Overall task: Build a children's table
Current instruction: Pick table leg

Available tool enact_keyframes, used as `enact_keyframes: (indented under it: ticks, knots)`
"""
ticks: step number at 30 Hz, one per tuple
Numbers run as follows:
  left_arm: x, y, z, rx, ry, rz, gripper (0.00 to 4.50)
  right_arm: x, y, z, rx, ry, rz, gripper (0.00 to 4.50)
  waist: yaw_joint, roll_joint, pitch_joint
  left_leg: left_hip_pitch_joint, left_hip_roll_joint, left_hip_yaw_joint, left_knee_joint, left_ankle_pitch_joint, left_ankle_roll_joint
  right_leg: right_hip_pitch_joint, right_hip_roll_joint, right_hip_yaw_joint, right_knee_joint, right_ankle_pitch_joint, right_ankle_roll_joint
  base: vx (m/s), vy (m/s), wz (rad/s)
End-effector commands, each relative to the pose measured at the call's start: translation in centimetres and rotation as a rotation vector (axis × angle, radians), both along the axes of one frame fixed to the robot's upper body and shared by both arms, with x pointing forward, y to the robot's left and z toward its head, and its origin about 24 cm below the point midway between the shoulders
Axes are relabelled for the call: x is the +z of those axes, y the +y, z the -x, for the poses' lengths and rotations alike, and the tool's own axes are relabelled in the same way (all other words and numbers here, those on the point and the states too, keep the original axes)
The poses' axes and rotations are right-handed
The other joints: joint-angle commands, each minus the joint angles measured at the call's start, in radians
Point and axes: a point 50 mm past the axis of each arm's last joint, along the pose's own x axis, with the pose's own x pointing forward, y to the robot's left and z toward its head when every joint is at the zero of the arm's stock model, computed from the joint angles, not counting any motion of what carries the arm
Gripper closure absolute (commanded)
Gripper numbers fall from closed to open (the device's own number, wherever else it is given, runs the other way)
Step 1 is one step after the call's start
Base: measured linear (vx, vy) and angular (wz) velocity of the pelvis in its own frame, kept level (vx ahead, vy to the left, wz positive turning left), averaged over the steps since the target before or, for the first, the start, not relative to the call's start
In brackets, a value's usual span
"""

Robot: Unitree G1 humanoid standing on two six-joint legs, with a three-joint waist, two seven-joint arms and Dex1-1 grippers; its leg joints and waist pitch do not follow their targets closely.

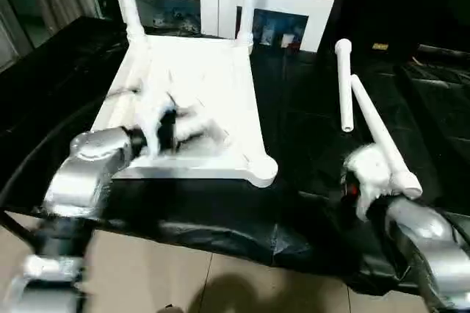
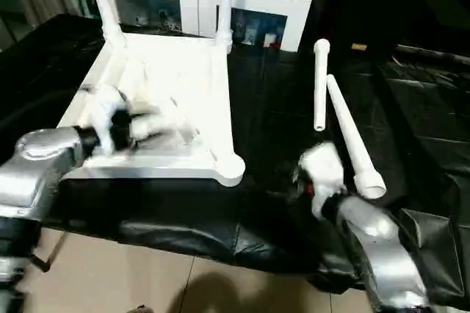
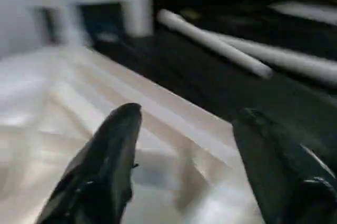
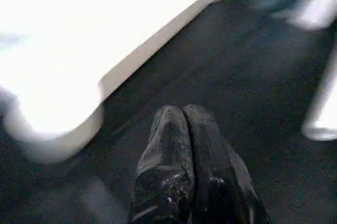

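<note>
My left claw (image 3: 184,145) is spread wide w/ nothing in it, over the ribbed underside of the children's table (image 1: 213,78). It's all-white plastic, flipped on the black-covered desk (image 1: 301,137), two legs up at the far corners, two tapered tube legs (image 1: 371,122) loose beside it. Right claw (image 4: 184,129) pinched closed, empty.

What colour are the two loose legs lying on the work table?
White, both loose legs; clearest in the left eye view.

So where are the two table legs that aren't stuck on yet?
In the head views, the two loose legs lie side by side on the black work table, to the right of the upside-down tabletop and just beyond the right gripper.
</note>
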Motion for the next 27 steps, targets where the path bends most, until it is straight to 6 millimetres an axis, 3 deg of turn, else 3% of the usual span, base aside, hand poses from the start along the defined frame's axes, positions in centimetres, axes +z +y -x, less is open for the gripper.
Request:
enact_keyframes:
  ticks: [1, 2, 3, 4, 5, 6, 7, 8, 11, 12, 13, 14, 15, 16, 17, 20, 21, 22, 23, 26, 27]
  knots:
    - [-0.5, 0.9, -0.1, 0.112, 0.018, -0.008, 1.22, 0.0, -1.9, -0.4, -0.143, -0.002, 0.014, 4.33, -0.001, 0.008, -0.059, -0.003, 0.020, -0.007, -0.075, -0.122, 0.015, 0.057, -0.063, 0.048, -0.074, -0.118, -0.201, 0.000, 0.000, 0.00]
    - [-1.0, 1.0, 0.1, 0.173, 0.012, 0.018, 1.20, 0.1, -2.4, -1.1, -0.223, -0.006, -0.008, 4.23, 0.005, 0.009, -0.060, 0.001, 0.020, -0.005, -0.074, -0.120, 0.011, 0.054, -0.063, 0.051, -0.076, -0.141, -0.182, 0.000, 0.000, 0.00]
    - [-1.4, 0.9, 0.3, 0.187, 0.033, 0.027, 1.20, 0.1, -2.6, -1.5, -0.260, -0.002, -0.024, 4.17, 0.002, 0.004, -0.060, -0.001, 0.020, -0.004, -0.075, -0.114, 0.010, 0.056, -0.062, 0.052, -0.076, -0.135, -0.178, 0.000, 0.000, 0.00]
    - [-1.5, 0.9, 0.4, 0.186, 0.034, 0.022, 1.20, 0.1, -2.7, -1.8, -0.280, -0.003, -0.031, 4.17, 0.001, 0.007, -0.062, -0.003, 0.019, -0.006, -0.075, -0.107, 0.007, 0.056, -0.061, 0.050, -0.074, -0.129, -0.172, 0.000, 0.000, 0.00]
    - [-1.9, 0.0, 1.2, 0.120, 0.049, -0.036, 1.20, 0.1, -3.4, -3.8, -0.376, -0.005, -0.063, 4.13, 0.002, 0.008, -0.065, -0.002, 0.019, -0.007, -0.074, -0.090, 0.006, 0.055, -0.061, 0.050, -0.068, -0.099, -0.169, 0.000, 0.000, 0.00]
    - [-1.9, 0.0, 1.2, 0.116, 0.050, -0.037, 1.20, 0.1, -3.5, -3.9, -0.379, -0.005, -0.064, 4.04, -0.006, 0.009, -0.068, -0.005, 0.018, -0.010, -0.076, -0.079, 0.000, 0.057, -0.059, 0.046, -0.061, -0.082, -0.175, 0.000, 0.000, 0.00]
    - [-1.8, -0.3, 1.4, 0.089, 0.056, -0.045, 1.20, 0.2, -3.6, -4.4, -0.391, -0.006, -0.069, 3.91, -0.004, 0.010, -0.069, 0.000, 0.017, -0.005, -0.072, -0.077, 0.002, 0.052, -0.056, 0.048, -0.064, -0.068, -0.176, 0.000, 0.000, 0.00]
    - [-1.2, -0.6, 1.7, 0.046, 0.045, -0.053, 1.20, 0.3, -4.0, -6.0, -0.435, -0.003, -0.071, 3.80, -0.003, 0.010, -0.071, 0.003, 0.017, -0.002, -0.068, -0.064, 0.004, 0.049, -0.058, 0.050, -0.056, -0.017, -0.196, 0.000, 0.000, 0.00]
    - [-0.4, -0.2, 1.9, 0.036, 0.011, -0.102, 1.20, 1.0, -4.6, -7.9, -0.490, -0.003, -0.101, 3.60, -0.004, 0.012, -0.068, -0.006, 0.010, -0.002, -0.065, -0.040, 0.018, 0.055, -0.054, 0.047, -0.049, 0.052, -0.220, 0.000, 0.000, 0.00]
    - [-0.3, -0.2, 1.9, 0.037, 0.009, -0.106, 1.20, 1.1, -4.6, -8.0, -0.494, -0.003, -0.104, 3.60, -0.002, 0.015, -0.063, -0.006, 0.010, -0.001, -0.066, -0.047, 0.022, 0.053, -0.053, 0.047, -0.049, 0.051, -0.219, 0.000, 0.000, 0.00]
    - [0.1, 0.2, 2.0, 0.039, -0.001, -0.120, 1.20, 1.7, -4.9, -8.8, -0.506, -0.010, -0.099, 3.44, -0.001, 0.014, -0.048, -0.010, 0.009, -0.001, -0.070, -0.056, 0.025, 0.049, -0.053, 0.048, -0.054, 0.043, -0.215, 0.000, 0.000, 0.00]
    - [0.7, 0.5, 2.3, 0.033, -0.015, -0.125, 1.20, 2.4, -5.0, -9.5, -0.512, -0.024, -0.095, 3.35, -0.002, 0.011, -0.043, -0.006, 0.008, -0.001, -0.070, -0.085, 0.026, 0.048, -0.052, 0.048, -0.053, 0.000, -0.219, 0.000, 0.000, 0.00]
    - [1.4, 0.8, 2.6, 0.019, -0.034, -0.142, 1.20, 3.2, -5.1, -10.2, -0.517, -0.036, -0.106, 3.35, 0.001, 0.010, -0.041, -0.006, 0.009, -0.001, -0.070, -0.078, 0.029, 0.049, -0.054, 0.048, -0.051, 0.009, -0.223, 0.000, 0.000, 0.00]
    - [1.8, 0.9, 2.8, 0.009, -0.050, -0.158, 1.20, 3.7, -5.1, -10.5, -0.517, -0.046, -0.105, 3.29, 0.001, 0.012, -0.032, -0.008, 0.008, 0.000, -0.070, -0.078, 0.034, 0.043, -0.052, 0.049, -0.051, 0.011, -0.226, 0.000, 0.000, 0.00]
    - [2.5, 1.1, 3.3, -0.006, -0.075, -0.185, 1.20, 4.4, -5.2, -11.0, -0.522, -0.059, -0.092, 3.22, 0.001, 0.014, -0.024, -0.015, 0.006, -0.001, -0.066, -0.046, 0.054, 0.042, -0.049, 0.049, -0.046, 0.049, -0.238, 0.000, 0.000, 0.00]
    - [2.9, 1.5, 3.8, -0.016, -0.068, -0.209, 1.20, 4.8, -5.5, -11.4, -0.553, -0.061, -0.070, 2.89, 0.002, 0.014, -0.016, -0.021, 0.002, 0.002, -0.060, 0.009, 0.077, 0.039, -0.044, 0.050, -0.038, 0.120, -0.262, 0.000, 0.000, 0.00]
    - [3.4, 1.7, 4.5, -0.054, -0.058, -0.227, 1.20, 5.6, -5.9, -11.8, -0.581, -0.068, -0.042, 2.85, 0.000, 0.009, 0.004, -0.028, 0.003, 0.001, -0.063, 0.013, 0.088, 0.033, -0.044, 0.050, -0.036, 0.135, -0.267, 0.000, 0.000, 0.00]
    - [3.5, 1.7, 4.7, -0.066, -0.057, -0.232, 1.20, 5.8, -6.0, -11.9, -0.586, -0.069, -0.037, 2.85, 0.001, 0.009, 0.001, -0.028, -0.001, 0.000, -0.061, 0.020, 0.096, 0.037, -0.041, 0.050, -0.035, 0.140, -0.269, 0.000, 0.000, 0.00]
    - [4.0, 1.8, 5.5, -0.105, -0.057, -0.250, 1.20, 6.3, -6.4, -12.1, -0.610, -0.069, -0.017, 2.79, 0.002, 0.008, 0.016, -0.028, 0.001, 0.002, -0.061, 0.027, 0.106, 0.027, -0.040, 0.051, -0.034, 0.151, -0.272, 0.000, 0.000, 0.00]
    - [4.4, 1.9, 6.2, -0.112, -0.038, -0.229, 1.20, 6.5, -6.6, -12.3, -0.617, -0.047, -0.031, 2.46, 0.001, 0.009, 0.031, -0.034, -0.001, 0.005, -0.052, 0.076, 0.131, 0.022, -0.034, 0.052, -0.023, 0.223, -0.304, 0.000, 0.000, 0.00]
    - [4.6, 2.0, 6.3, -0.111, -0.037, -0.228, 1.20, 6.6, -6.6, -12.3, -0.613, -0.043, -0.032, 2.43, -0.001, 0.003, 0.053, -0.039, -0.001, 0.006, -0.054, 0.079, 0.141, 0.014, -0.032, 0.053, -0.026, 0.228, -0.305, 0.000, 0.000, 0.00]
